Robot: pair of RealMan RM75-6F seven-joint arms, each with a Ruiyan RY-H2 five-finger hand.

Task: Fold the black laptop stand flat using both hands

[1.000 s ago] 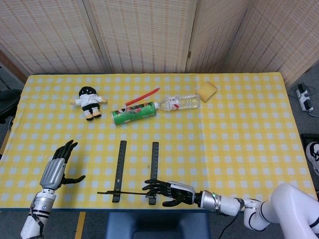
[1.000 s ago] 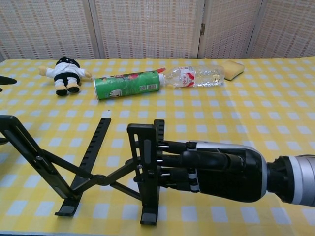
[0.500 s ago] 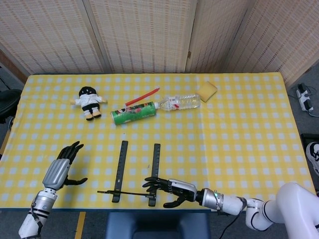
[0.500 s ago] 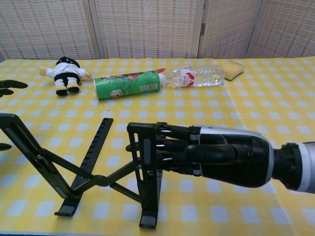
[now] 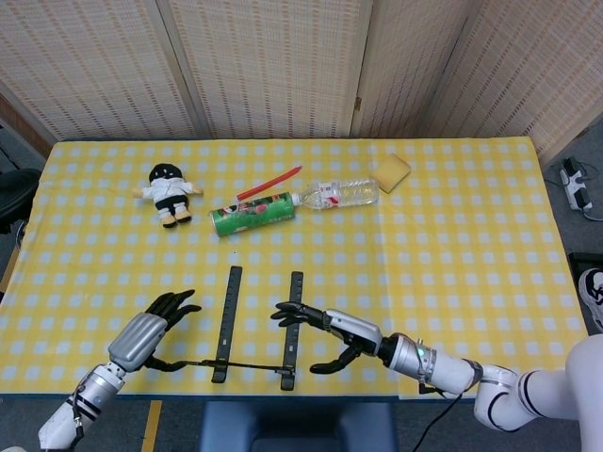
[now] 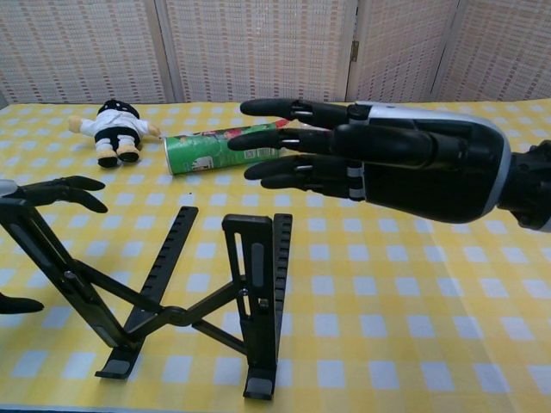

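Note:
The black laptop stand (image 5: 227, 320) stands unfolded near the table's front edge, its two rails pointing away from me and a thin crossbar joining them at the front. In the chest view its right upright (image 6: 258, 301) and slanted left arm (image 6: 52, 267) are raised on crossed struts. My right hand (image 5: 325, 330) hovers open over the right rail, fingers stretched to the left; in the chest view this right hand (image 6: 379, 159) is clearly above the stand and touches nothing. My left hand (image 5: 151, 334) is open just left of the stand, its fingers (image 6: 56, 191) curving around the left arm's top.
Across the table's middle lie a plush doll (image 5: 170, 192), a green can (image 5: 252, 213), a clear bottle (image 5: 339, 194), a red stick (image 5: 269, 183) and a yellow sponge (image 5: 390, 171). The stand's feet sit close to the table's front edge (image 5: 311, 394).
My right hand has let go of the right upright and risen above it. My left hand has moved right, up to the stand's left arm.

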